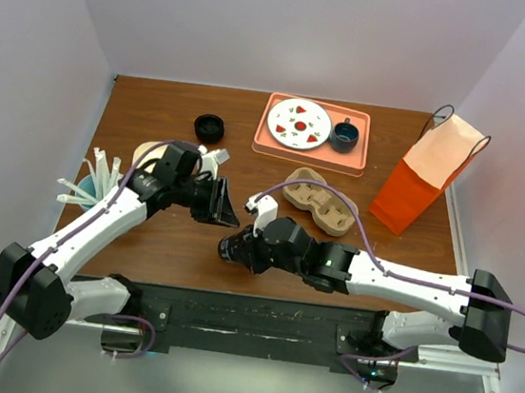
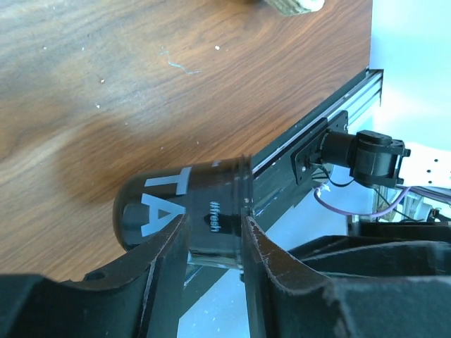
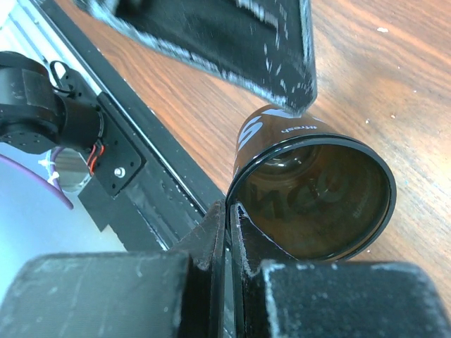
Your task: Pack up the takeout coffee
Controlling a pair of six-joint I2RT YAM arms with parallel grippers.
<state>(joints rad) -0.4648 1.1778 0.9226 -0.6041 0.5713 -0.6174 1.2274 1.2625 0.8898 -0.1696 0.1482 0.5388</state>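
Above the table (image 1: 180,241), takeout coffee (image 3: 317,190) rim pinched in right fingers (image 3: 215,232), left fingers (image 2: 165,253) spread alongside.

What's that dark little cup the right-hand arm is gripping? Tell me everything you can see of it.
A small dark brown disposable cup, glossy and slightly see-through like plastic, with white lettering including "#fresh". It lies on its side low over the brown wooden table, near the front edge, its mouth open with no lid. The right gripper pinches its rim. The left gripper sits open close beside it; whether it touches is unclear.
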